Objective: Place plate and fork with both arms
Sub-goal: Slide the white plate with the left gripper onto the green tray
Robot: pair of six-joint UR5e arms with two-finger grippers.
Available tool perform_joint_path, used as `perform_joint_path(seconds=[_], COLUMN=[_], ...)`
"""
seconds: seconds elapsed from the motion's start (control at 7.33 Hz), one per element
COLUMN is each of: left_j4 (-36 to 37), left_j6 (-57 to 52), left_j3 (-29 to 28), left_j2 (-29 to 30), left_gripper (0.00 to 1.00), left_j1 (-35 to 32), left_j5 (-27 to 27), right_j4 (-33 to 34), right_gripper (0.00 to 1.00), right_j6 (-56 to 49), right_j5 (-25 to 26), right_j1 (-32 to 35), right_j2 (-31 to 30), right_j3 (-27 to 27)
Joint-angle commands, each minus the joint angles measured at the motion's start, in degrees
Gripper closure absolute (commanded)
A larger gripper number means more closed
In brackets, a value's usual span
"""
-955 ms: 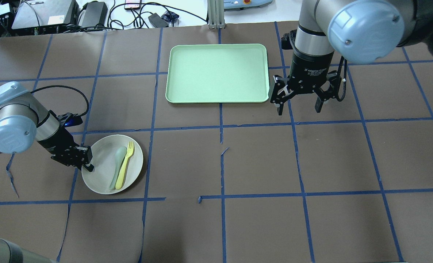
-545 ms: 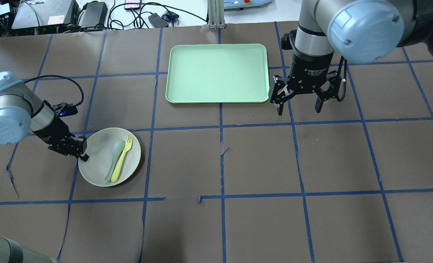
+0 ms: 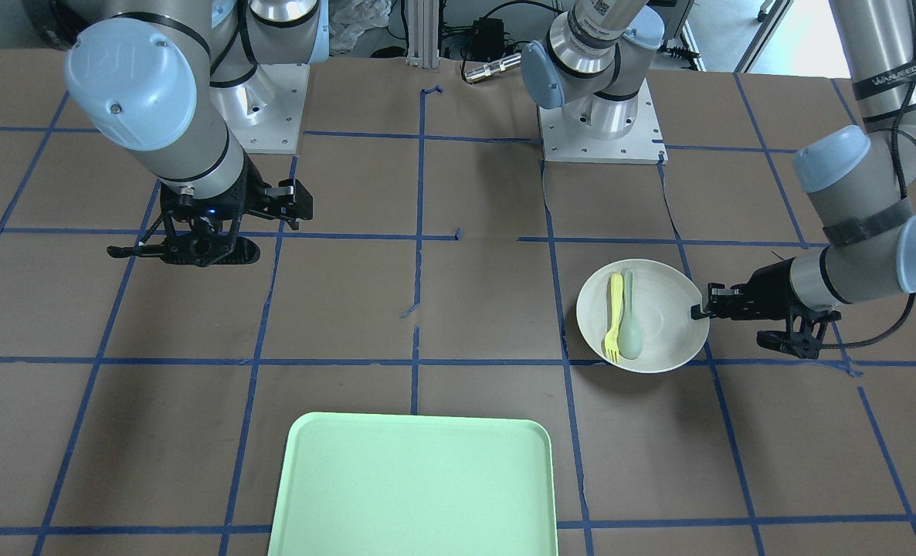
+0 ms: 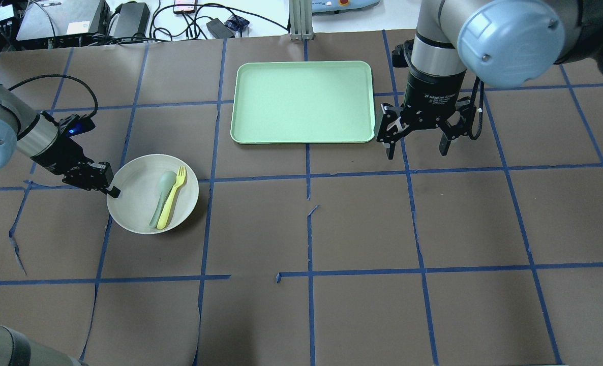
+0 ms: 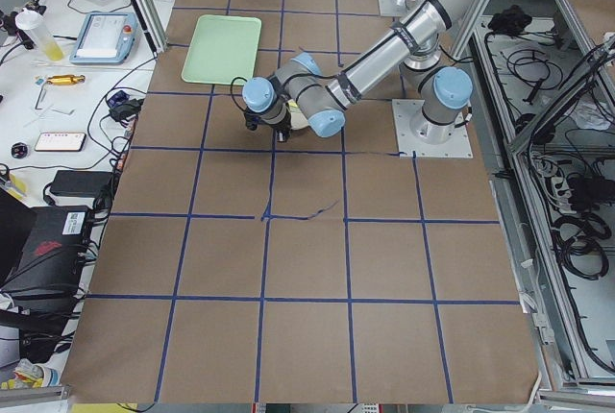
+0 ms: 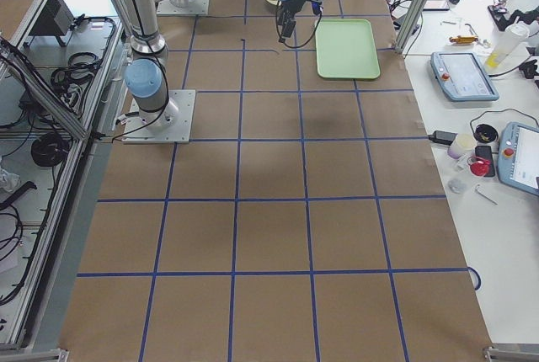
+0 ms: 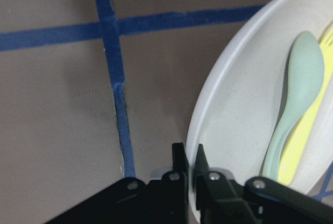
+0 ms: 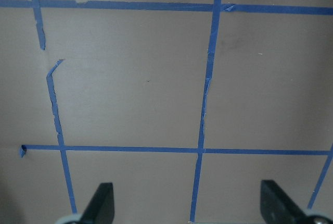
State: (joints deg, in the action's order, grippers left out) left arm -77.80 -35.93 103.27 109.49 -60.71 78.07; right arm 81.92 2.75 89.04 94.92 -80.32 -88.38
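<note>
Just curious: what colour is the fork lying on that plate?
Bright yellow; the fork shows best in the overhead view.

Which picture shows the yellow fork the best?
The overhead view: the whole fork shows, prongs and handle, beside the spoon on the plate. The front view shows it whole too. The left wrist view cuts it off. In the side views it cannot be made out; the right wrist view misses it.
</note>
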Motion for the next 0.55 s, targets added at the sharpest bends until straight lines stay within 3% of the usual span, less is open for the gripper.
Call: perform_joint_path(seconds=[0.0, 0.14, 0.27, 0.41], left_j4=[-3.9, -6.64, -4.92, 1.53], left_j6=[0.5, 5.91, 12.75, 21.0], left_j3=[-5.68, -8.76, -9.92, -10.46], left_j2=[1.07, 1.51, 2.65, 4.22], left_gripper=[1.0, 1.0, 1.0, 1.0], left_j1=[0.68, -0.01, -4.11, -9.55], left_j5=[-2.21, -8.49, -9.51, -9.78], right_j4=[0.0, -0.09, -0.09, -0.09], right_gripper=[0.0, 0.0, 0.0, 0.0], right_j6=[-0.12, -0.2, -0.03, -0.29], right_j5=[-0.01, -0.1, -0.1, -0.1], right_j1=[0.0, 0.0, 0.0, 0.0], right_j2=[-0.01, -0.09, -0.36, -0.27], right_j3=[0.05, 0.22, 0.4, 0.4])
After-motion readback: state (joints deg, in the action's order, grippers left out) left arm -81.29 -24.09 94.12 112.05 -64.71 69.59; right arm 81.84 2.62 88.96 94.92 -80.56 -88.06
